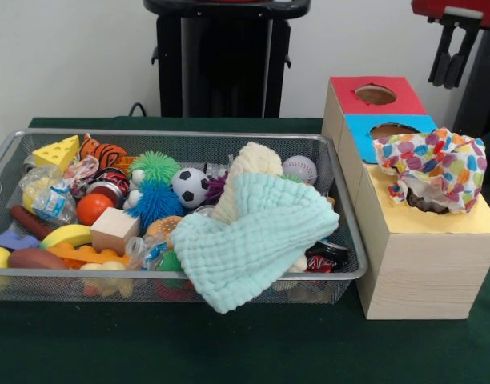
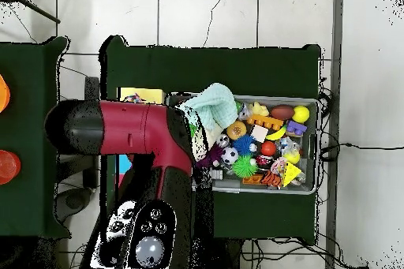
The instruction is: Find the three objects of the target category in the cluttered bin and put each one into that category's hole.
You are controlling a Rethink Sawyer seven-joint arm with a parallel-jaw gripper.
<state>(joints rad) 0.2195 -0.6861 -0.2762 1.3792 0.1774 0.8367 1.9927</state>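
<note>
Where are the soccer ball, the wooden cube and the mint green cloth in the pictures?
soccer ball (image 1: 189, 186): front view, on its middle.
wooden cube (image 1: 114, 230): front view, on its front face.
mint green cloth (image 1: 253, 240): front view, on the middle of its folded surface.

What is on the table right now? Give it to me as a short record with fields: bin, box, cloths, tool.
bin: wire mesh bin, crowded with toys, among them a soccer ball and a baseball
box: wooden box beside the bin, with red, blue and yellow top sections
holes: red hole open; blue hole partly hidden
cloths: mint cloth draped over the bin's front rim; spotted cloth bunched on the yellow section
tool: the tool is raised above and behind the box, holding nothing
</note>
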